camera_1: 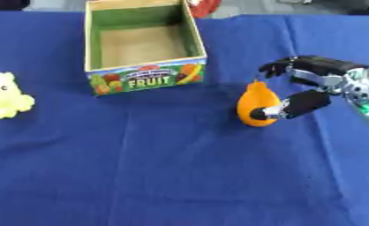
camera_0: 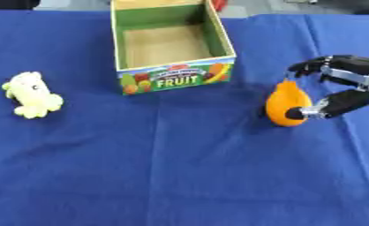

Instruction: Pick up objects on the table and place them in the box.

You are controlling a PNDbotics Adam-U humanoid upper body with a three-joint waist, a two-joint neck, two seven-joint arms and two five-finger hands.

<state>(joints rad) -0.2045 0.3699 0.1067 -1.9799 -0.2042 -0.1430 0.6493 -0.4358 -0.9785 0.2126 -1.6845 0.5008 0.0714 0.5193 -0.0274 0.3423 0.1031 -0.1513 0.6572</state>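
An orange pear-shaped fruit (camera_0: 283, 102) stands upright on the blue cloth, right of the box. My right hand (camera_0: 348, 74) comes in from the right and is wide open about it. The thumb (camera_0: 333, 106) presses the fruit's lower front, and the fingers (camera_0: 307, 67) arch over behind its stem. A yellow plush toy (camera_0: 31, 94) lies at the far left. The open cardboard fruit box (camera_0: 176, 77), green inside and printed FRUIT on its front, stands at the top centre with nothing in it. My left hand shows in no view.
The blue cloth (camera_0: 180, 167) covers the whole table. A red thing (camera_1: 203, 6) shows just behind the box's far right corner, past the table edge.
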